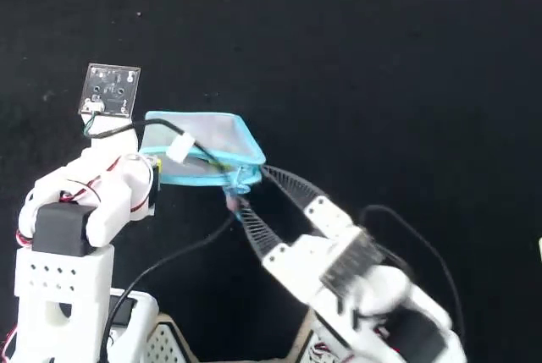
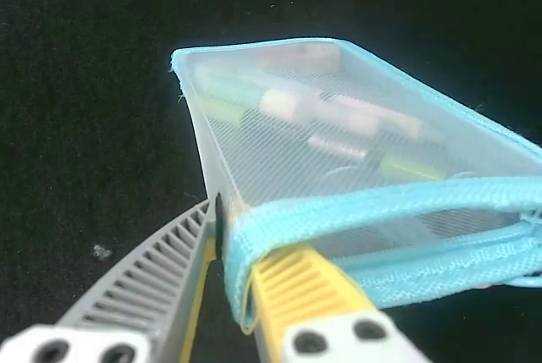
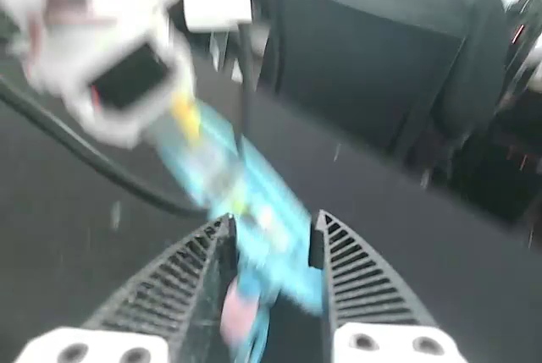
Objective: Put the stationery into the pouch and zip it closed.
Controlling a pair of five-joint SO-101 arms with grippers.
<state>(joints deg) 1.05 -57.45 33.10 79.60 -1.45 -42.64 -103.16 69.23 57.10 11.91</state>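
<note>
A see-through mesh pouch [image 1: 212, 139] with a light-blue zip band is held tilted in the air above the table. Several pens [image 2: 339, 118] lie inside the pouch [image 2: 279, 168]. My left gripper [image 2: 230, 232] is shut on the pouch's blue zip band at its left end, under the left arm's wrist [image 1: 159, 170]. My right gripper [image 1: 251, 187] stands open around the pouch's right corner. The blue end of the pouch [image 3: 254, 202] and a pink zip pull [image 3: 233, 316] sit between the spread fingers of the right gripper [image 3: 274, 221]. The same pink pull [image 1: 233, 202] hangs just below the corner.
A small grey square board [image 1: 110, 90] is mounted on the left arm, above the black table. A black cable [image 1: 169, 261] runs from the pouch area toward the arm bases. The table's far half and right side [image 1: 406, 84] are bare black cloth.
</note>
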